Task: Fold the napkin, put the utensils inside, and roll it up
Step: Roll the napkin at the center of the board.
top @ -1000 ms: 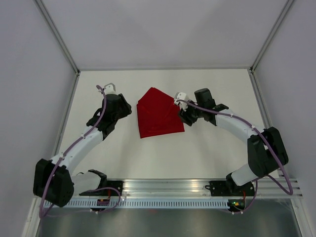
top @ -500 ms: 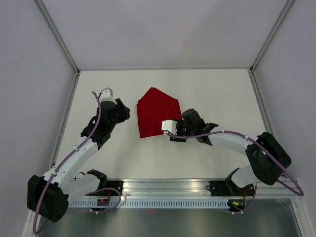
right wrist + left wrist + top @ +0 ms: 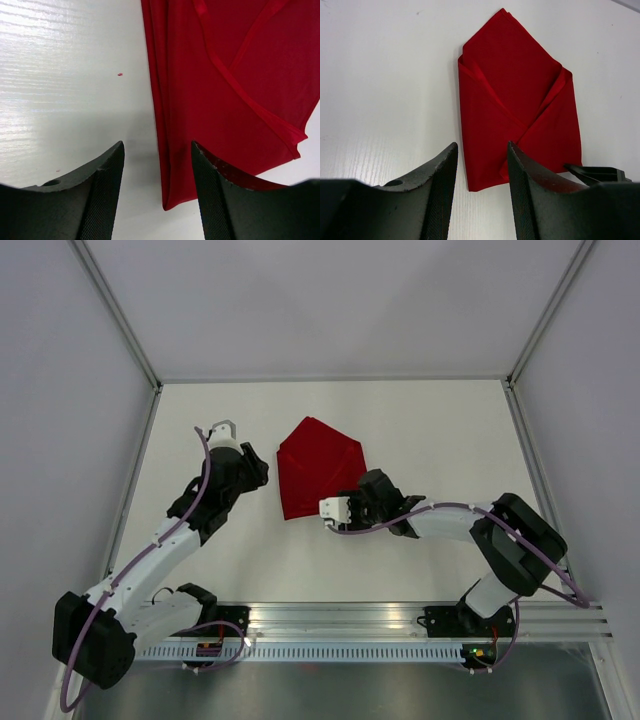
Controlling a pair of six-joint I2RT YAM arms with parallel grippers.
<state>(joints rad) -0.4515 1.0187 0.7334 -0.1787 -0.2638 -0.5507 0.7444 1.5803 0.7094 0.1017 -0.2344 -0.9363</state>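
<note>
Though both gape empty, right gripper [image 3: 328, 507] hovers at the napkin's [image 3: 318, 465] near edge, left gripper [image 3: 222, 427] apart

A white surface [image 3: 320, 560] stands between pale grey walls [image 3: 320, 300], a metal rail [image 3: 340, 625] along its near edge.

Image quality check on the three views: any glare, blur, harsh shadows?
Top view: even, soft light, napkin sharp, shadows faint. Left wrist: napkin crisp, the dark near fingers slightly soft, no glare. Right wrist: table washed out by glare toward the top left, a soft shadow beside the napkin's edge, fingers a bit soft.
</note>
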